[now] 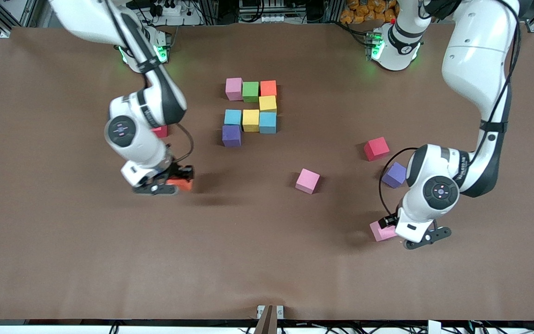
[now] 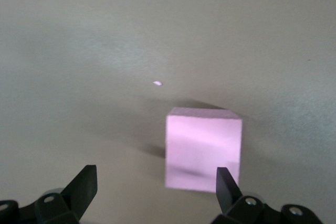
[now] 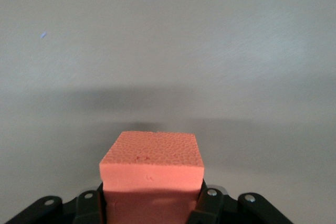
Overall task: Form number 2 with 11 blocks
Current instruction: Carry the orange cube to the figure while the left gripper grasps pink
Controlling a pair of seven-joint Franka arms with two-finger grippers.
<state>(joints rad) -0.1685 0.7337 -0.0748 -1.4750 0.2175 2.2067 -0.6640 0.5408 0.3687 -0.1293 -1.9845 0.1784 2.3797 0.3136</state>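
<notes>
While the right gripper (image 1: 170, 183) is clamped on an orange block (image 3: 152, 169) over bare table, at about eight o'clock from the partly built number 2 (image 1: 250, 111), the left gripper (image 2: 152, 192) hangs with fingers apart above a pink block (image 1: 382, 230) at the left arm's end. Eight cubes are placed, so the lowest row appears outstanding. Next, the orange block probably has to be carried to six o'clock of the purple cube (image 1: 231, 135), touching it. Another pink block (image 1: 307, 180) lies loose between the grippers.
</notes>
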